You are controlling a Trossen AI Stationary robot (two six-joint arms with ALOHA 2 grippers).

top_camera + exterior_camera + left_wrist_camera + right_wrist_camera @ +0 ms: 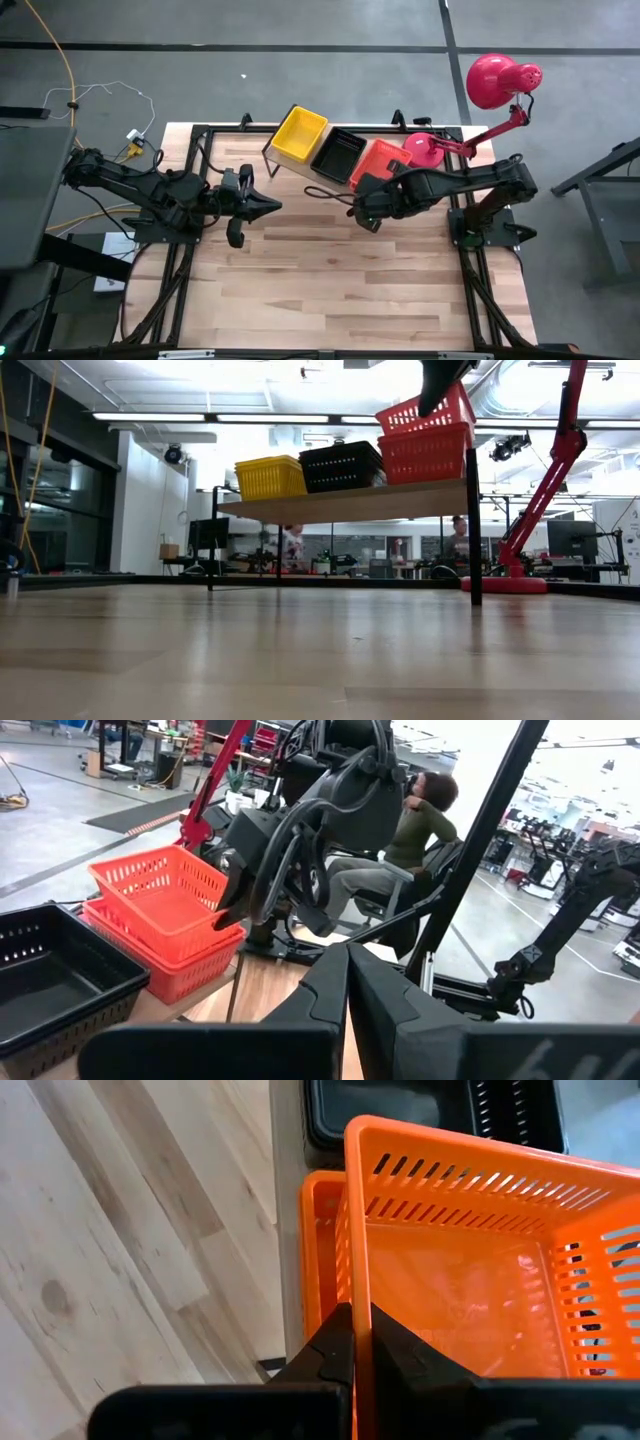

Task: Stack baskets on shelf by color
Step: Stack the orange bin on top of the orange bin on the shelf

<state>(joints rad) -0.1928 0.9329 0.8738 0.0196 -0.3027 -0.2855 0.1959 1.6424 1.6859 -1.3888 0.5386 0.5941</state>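
right gripper (352, 1342) pinches the upper orange basket's (470, 1280) rim — tilted, to nest it in the lower one (318, 1240) on the shelf (350, 502) | left gripper (262, 206) waits mid-table — fingers together

Right end effector (355, 1342) pinched shut; left end effector (268, 206) closed, idle
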